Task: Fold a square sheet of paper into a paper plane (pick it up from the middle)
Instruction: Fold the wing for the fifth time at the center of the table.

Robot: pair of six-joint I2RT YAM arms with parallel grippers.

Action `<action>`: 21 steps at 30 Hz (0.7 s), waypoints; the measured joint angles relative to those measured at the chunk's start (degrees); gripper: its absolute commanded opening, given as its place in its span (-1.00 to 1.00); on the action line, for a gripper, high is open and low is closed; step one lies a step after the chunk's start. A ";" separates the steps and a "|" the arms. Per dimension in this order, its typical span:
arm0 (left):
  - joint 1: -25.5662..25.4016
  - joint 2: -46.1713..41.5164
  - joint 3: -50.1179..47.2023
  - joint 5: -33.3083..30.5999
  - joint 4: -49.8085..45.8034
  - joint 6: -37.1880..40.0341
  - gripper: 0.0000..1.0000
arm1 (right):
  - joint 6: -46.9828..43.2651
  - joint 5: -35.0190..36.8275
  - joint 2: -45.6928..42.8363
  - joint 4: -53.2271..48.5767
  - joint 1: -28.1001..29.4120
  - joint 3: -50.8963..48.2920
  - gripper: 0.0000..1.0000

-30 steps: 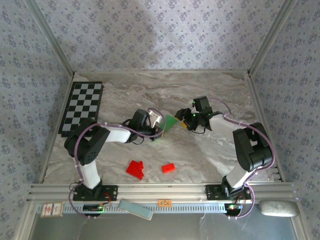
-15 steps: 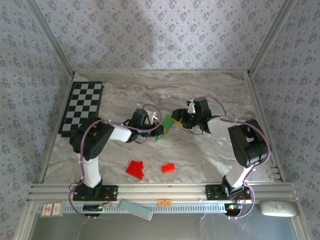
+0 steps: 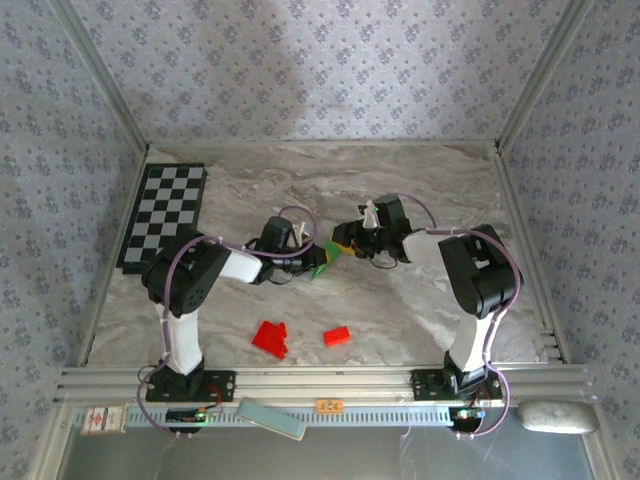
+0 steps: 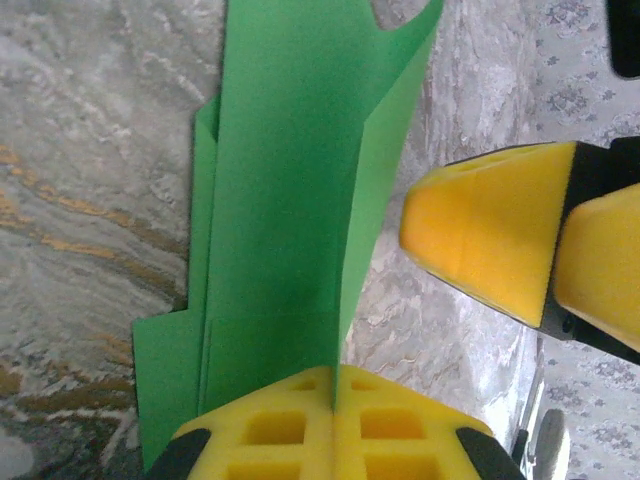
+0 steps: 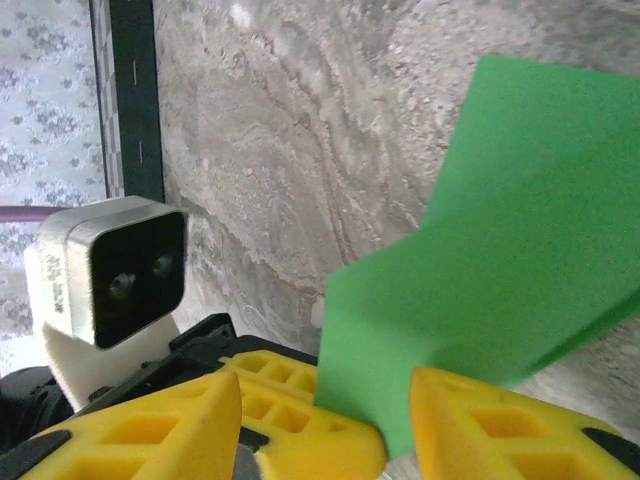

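**Item:** thin bright-green sheet of paper (image 4: 290, 180), creased into a long, layered strip and held up over the grey marbled table (image 3: 420, 300), about mid-table.

**Left gripper** (image 4: 332, 425): clenched on the sheet's near end, with a fold edge running between my pads.

**Right gripper** (image 5: 328, 390): jaws apart and just short of the sheet, just beside my left fingers. It is not pinching.

**Change:** within the last second my right arm swung in to meet the left, and its jaws narrowed.

**Reading:** I judge this a reach for a second hold for the next crease. The plane is unfinished.
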 measured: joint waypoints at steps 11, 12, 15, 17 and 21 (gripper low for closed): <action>0.42 1.70 -0.02 0.72 3.26 -5.70 -1.00 | -1.73 -1.84 3.34 0.00 0.83 3.21 -0.04; 0.50 1.79 -0.02 0.74 3.50 -6.08 -1.00 | -1.90 -1.88 3.58 0.00 0.87 3.43 -0.04; 0.74 1.81 -0.02 0.92 4.09 -6.82 -1.00 | -2.36 -1.92 4.42 -0.02 1.01 4.11 -0.04; 0.74 1.81 -0.04 0.92 4.09 -7.15 -1.00 | -2.56 -1.95 5.01 -0.02 1.05 4.46 -0.05; 0.74 1.81 -0.04 0.90 4.07 -7.15 -0.96 | -2.95 -2.10 5.88 -0.13 1.16 5.01 -0.04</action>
